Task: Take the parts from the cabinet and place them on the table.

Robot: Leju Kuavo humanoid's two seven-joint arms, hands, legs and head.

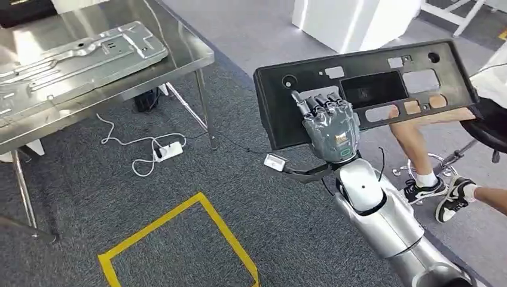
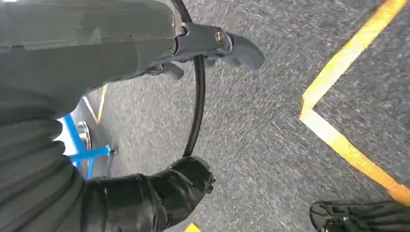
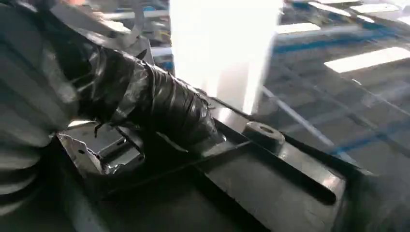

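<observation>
A long black plastic panel (image 1: 365,63) with several cutouts is held up in the air at the right, tilted toward me. My right hand (image 1: 332,128) grips its lower left part, fingers spread up over its face. In the right wrist view the tape-wrapped thumb (image 3: 159,106) presses on the panel (image 3: 270,179). A silver stamped metal part (image 1: 78,57) lies on the steel table (image 1: 191,57) at the upper left. My left hand (image 2: 96,53) hangs over the grey carpet with its fingers apart and nothing in it.
A person sits at the right, legs (image 1: 418,149) and shoes just beyond the panel, a bare leg showing through its cutouts. A white power strip (image 1: 167,150) with cable lies under the table. Yellow floor tape (image 1: 179,239) marks a square. A white cabinet (image 1: 353,21) stands behind.
</observation>
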